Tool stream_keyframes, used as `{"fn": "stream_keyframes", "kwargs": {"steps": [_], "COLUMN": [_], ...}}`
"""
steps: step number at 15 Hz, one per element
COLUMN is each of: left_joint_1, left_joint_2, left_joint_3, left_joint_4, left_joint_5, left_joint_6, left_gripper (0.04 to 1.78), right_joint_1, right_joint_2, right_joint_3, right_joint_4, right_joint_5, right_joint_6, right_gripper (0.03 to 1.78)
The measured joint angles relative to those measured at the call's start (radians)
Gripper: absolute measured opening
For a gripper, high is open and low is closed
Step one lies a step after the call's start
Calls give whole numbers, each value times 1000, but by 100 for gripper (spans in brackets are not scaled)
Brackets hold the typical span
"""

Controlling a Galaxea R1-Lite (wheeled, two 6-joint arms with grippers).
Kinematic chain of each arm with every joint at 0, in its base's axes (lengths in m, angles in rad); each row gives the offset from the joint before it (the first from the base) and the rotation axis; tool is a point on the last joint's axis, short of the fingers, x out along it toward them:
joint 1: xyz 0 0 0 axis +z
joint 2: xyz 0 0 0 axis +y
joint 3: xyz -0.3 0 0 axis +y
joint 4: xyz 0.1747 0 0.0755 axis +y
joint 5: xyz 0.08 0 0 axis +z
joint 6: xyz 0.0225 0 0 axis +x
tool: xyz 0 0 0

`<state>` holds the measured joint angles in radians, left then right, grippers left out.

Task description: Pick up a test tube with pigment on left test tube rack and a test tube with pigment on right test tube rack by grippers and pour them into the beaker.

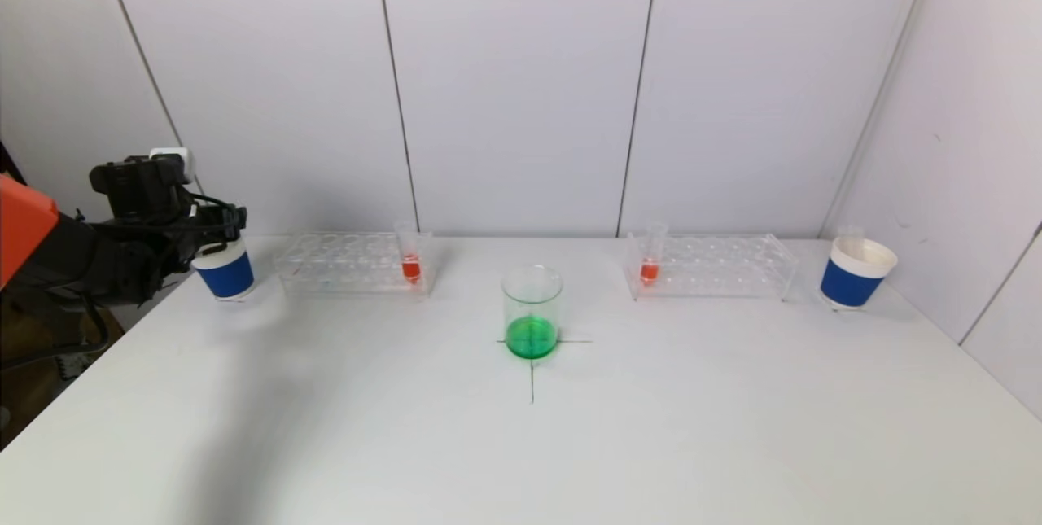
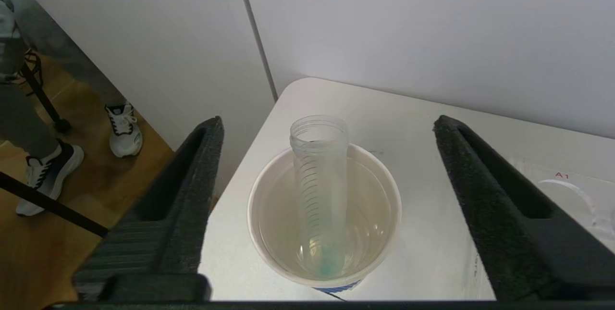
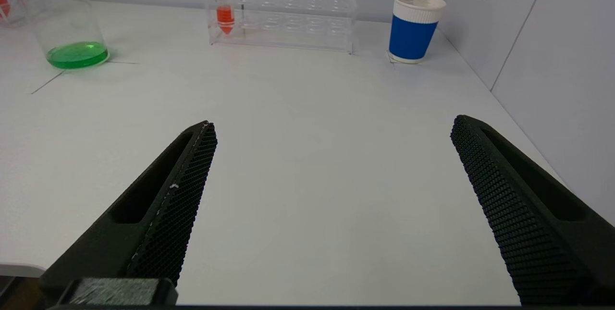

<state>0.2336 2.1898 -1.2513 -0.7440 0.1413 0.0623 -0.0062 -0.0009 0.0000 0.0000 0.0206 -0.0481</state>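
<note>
Left gripper (image 2: 326, 156) jaws wide apart — emptied test tube (image 2: 319, 194) between, untouched, in cup (image 2: 269, 247).

Pale grey wall panels (image 1: 513, 85) with dark vertical seams are enclosing a white table (image 1: 521, 444) on three sides, while wooden floor (image 2: 53, 252) is showing at the left wrist frame's lower left.

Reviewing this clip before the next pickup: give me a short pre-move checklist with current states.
1. Left gripper open above the left paper cup: ok.
2. Spent test tube released, standing in that cup: ok.
3. Red test tube upright in left rack: ok.
4. Red test tube upright in right rack: ok.
5. Right gripper open, well above the table: ok.
6. Beaker holds green liquid: ok.
</note>
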Motion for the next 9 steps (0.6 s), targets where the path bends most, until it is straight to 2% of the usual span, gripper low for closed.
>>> {"fn": "stream_keyframes", "kwargs": {"steps": [3,6,9], "left_joint_1": [0,-1,-1], "left_joint_2": [-5,-31,-111], "left_joint_3": [3,6,21], "left_joint_4": [0,1,7], "left_joint_5": [-1,-34,-114], "left_joint_6": [0,-10,-39], "left_gripper": [175,176,176], "right_joint_1": [0,0,0], "right_joint_2": [0,0,0], "right_joint_3": [0,0,0], "right_joint_4": [0,0,0], "right_joint_5": [0,0,0], "right_joint_6": [0,0,0], "right_gripper": [177,177,177]}}
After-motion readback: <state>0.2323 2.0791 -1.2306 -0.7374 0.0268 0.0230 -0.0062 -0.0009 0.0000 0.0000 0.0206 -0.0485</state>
